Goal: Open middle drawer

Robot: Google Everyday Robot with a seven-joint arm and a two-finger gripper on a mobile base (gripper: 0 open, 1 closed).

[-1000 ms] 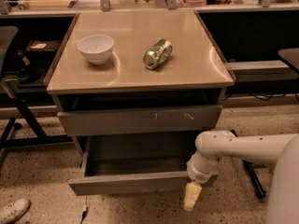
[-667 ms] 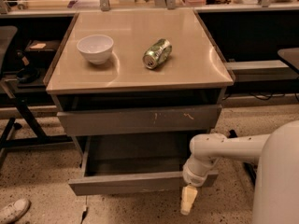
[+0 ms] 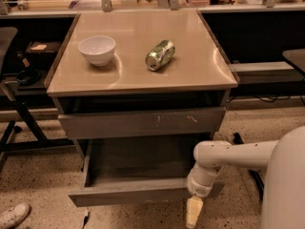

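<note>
Fingertips (image 3: 192,219) of the gripper (image 3: 193,213) read as one cream wedge with no gap between them, though the pair is wide open and grasps nothing. The gripper points down toward the speckled floor (image 3: 43,180), low in the view, just in front of the right end of the middle drawer (image 3: 128,196) and hanging a little below its front panel; whether it touches that panel cannot be told. Above it the white wrist and arm (image 3: 233,155) run off to the right toward the robot's body. The middle drawer stands pulled well out of the cabinet, its plain grey front nearest the camera and its grey box interior open to view and apparently holding nothing. Above it the taller scratched drawer front (image 3: 138,122) stands partly out from the cabinet. On the cabinet top (image 3: 143,78) a white bowl (image 3: 96,49) and a green soda can (image 3: 159,55) lying on its side rest well apart from each other, away from the work. Judging by how far the drawer projects, the opening itself appears still under way, and what seems left is for the gripper to pull the drawer out further, with care not to nudge the drawer back in.
</note>
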